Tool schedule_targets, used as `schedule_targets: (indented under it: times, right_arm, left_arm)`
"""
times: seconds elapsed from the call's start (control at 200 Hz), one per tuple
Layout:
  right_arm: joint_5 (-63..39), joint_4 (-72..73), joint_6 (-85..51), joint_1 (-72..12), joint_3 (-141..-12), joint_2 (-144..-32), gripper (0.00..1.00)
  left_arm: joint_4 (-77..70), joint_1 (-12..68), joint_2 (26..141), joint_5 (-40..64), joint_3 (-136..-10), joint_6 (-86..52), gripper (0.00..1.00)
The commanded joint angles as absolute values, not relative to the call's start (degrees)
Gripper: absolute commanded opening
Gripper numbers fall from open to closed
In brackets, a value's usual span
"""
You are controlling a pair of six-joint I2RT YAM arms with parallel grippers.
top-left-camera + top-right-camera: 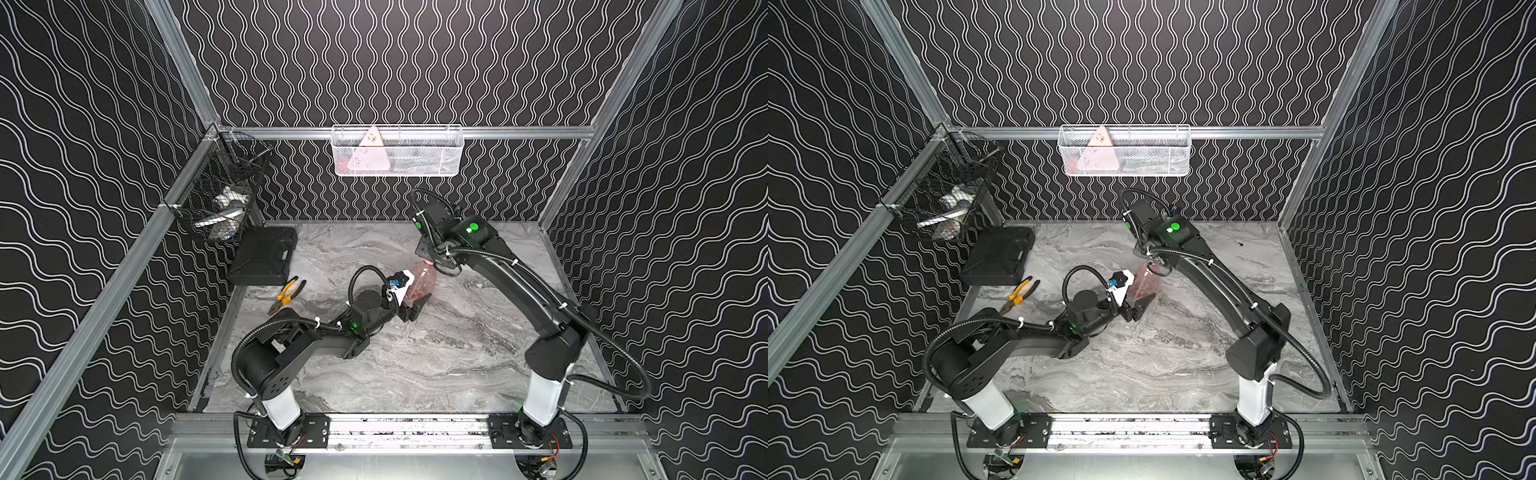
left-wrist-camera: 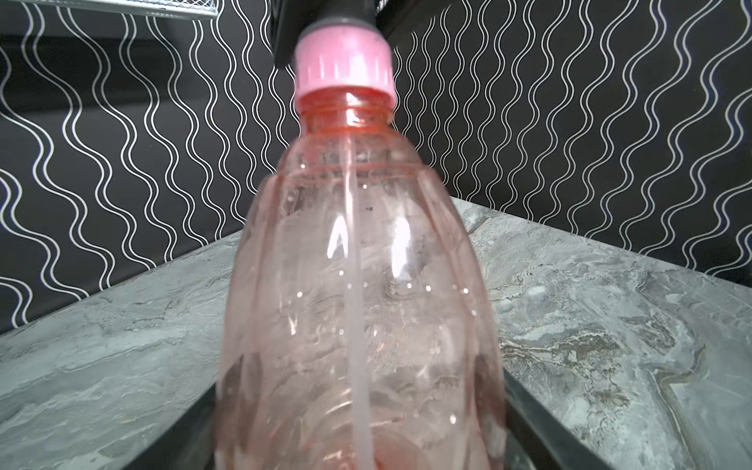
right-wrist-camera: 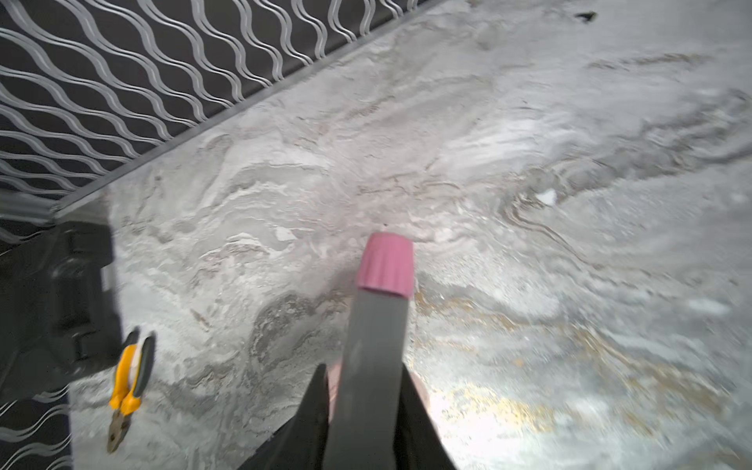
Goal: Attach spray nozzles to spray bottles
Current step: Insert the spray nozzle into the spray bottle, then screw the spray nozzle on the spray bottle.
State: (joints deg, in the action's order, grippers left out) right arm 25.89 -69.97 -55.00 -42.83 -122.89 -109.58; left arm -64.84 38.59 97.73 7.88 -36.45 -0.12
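The translucent pink spray bottle (image 1: 422, 284) (image 1: 1144, 286) (image 2: 358, 285) is held up above the middle of the table. My left gripper (image 1: 419, 292) (image 2: 362, 447) is shut on its wide lower body, one dark finger on each side. The spray nozzle's pink collar (image 2: 344, 67) sits on the bottle's neck, with some thread showing below it. Its clear dip tube (image 2: 354, 264) runs down inside the bottle. My right gripper (image 1: 436, 264) (image 1: 1152, 266) (image 3: 366, 390) comes from above and is shut on the nozzle's grey body (image 3: 372, 346). The pink tip (image 3: 386, 262) sticks out beyond the fingers.
A black case (image 1: 266, 255) and yellow-handled pliers (image 1: 286, 295) lie at the table's left. A black wire basket (image 1: 220, 195) hangs on the left wall. A white mesh basket (image 1: 397, 151) holding a pale pink triangular card hangs on the back wall.
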Motion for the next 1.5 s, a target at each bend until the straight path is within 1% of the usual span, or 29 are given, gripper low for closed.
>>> schedule_targets:
  times: [0.0, 0.065, 0.175, 0.21, 0.355, 0.525, 0.58, 0.636, 0.696, 0.726, 0.801, 0.851, 0.866, 0.986, 1.096, 1.216, 1.321, 1.496]
  right_arm:
    - [24.7, -82.5, -60.5, -44.0, -126.8, -111.6, 0.12]
    - [24.2, -80.9, -58.1, -44.1, -126.6, -111.0, 0.22]
    - [24.0, -78.8, -54.0, -44.0, -126.3, -109.2, 0.5]
    - [24.0, -78.4, -52.3, -44.0, -126.4, -108.6, 0.56]
    - [24.3, -79.9, -48.4, -44.0, -128.5, -107.3, 0.72]
    - [23.6, -81.7, -41.5, -43.8, -130.3, -104.6, 0.84]
    - [23.5, -78.7, -36.5, -43.2, -127.3, -101.9, 0.93]
    - [19.7, -71.0, -29.0, -41.6, -120.9, -97.5, 0.94]
    - [12.0, -59.1, -22.7, -38.5, -111.9, -91.5, 0.98]
    - [6.5, -53.2, -20.7, -36.4, -107.6, -88.4, 1.0]
    - [-9.7, -39.2, -18.7, -29.8, -98.7, -83.3, 1.0]
    - [-16.3, -33.8, -19.7, -26.5, -96.5, -82.8, 1.0]
    - [-17.9, -32.9, -20.1, -24.3, -96.4, -83.1, 1.0]
    - [-29.3, -28.1, -23.8, -17.5, -97.0, -88.4, 1.0]
    - [-33.5, -24.9, -25.1, -16.5, -96.3, -92.5, 1.0]
    - [-38.0, -21.1, -26.7, -16.8, -93.3, -94.5, 1.0]
    - [-40.4, -17.2, -28.5, -17.3, -89.4, -94.1, 1.0]
    - [-41.1, -14.3, -29.5, -18.8, -84.6, -91.8, 1.0]
  left_arm:
    - [-71.5, 38.8, 98.0, 8.3, -35.8, 1.2, 0.52]
    - [-71.8, 38.6, 97.9, 8.8, -35.4, 0.9, 0.52]
    - [-71.7, 38.7, 97.8, 9.8, -34.9, 0.8, 0.52]
    - [-71.9, 38.5, 97.9, 10.1, -34.8, 0.8, 0.53]
    - [-72.7, 37.7, 98.4, 13.0, -34.8, -1.1, 0.53]
    - [-73.6, 35.4, 98.5, 18.2, -35.0, -4.2, 0.53]
    - [-73.8, 34.1, 98.3, 20.3, -34.9, -5.9, 0.53]
    - [-75.0, 32.8, 98.3, 22.6, -34.6, -7.7, 0.54]
    - [-75.8, 31.6, 98.3, 24.9, -34.6, -9.3, 0.54]
    - [-75.7, 31.3, 98.3, 26.0, -34.7, -9.6, 0.54]
    - [-74.9, 31.0, 98.2, 28.2, -35.0, -9.9, 0.54]
    - [-74.3, 31.0, 98.1, 29.5, -35.2, -10.3, 0.53]
    - [-74.3, 30.9, 98.1, 29.9, -35.3, -10.4, 0.54]
    - [-74.7, 30.9, 98.1, 31.1, -35.2, -11.3, 0.54]
    - [-74.2, 30.9, 97.6, 31.2, -35.1, -11.1, 0.53]
    - [-73.9, 30.9, 97.2, 31.3, -35.2, -11.1, 0.53]
    - [-74.3, 30.9, 97.6, 31.3, -35.6, -11.3, 0.53]
    - [-74.9, 30.9, 98.5, 30.7, -35.9, -11.5, 0.53]
